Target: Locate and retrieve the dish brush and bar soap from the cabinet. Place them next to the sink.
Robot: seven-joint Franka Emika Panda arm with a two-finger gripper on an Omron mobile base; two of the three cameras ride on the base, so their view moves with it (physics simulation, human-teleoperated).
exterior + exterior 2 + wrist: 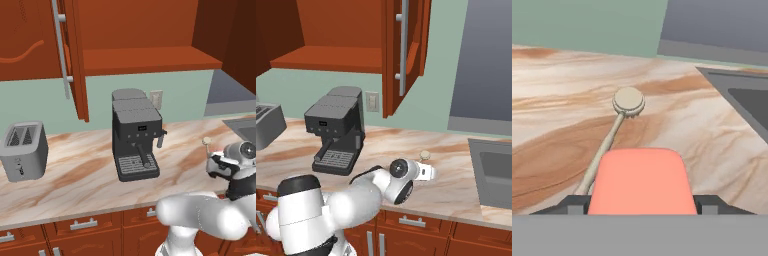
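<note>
brush (628, 101) 1 | soap (640, 181) 1 | toaster (23, 150) 1 | coffee machine (135, 134) 1

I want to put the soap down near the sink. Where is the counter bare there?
Bare stone lies between the dish brush and the sink. The bar soap sits in the tool. The stone left of the coffee machine toward the toaster is also free.

Marbled counter (75, 175) under toaster (23, 150), coffee machine (135, 134), dish brush (619, 120).

Bar soap (641, 181) is clamped between the gripper (641, 204) fingertips. Dish brush (618, 128) lies on the marbled counter (557, 135) beyond it; sink (747, 102) at right.
</note>
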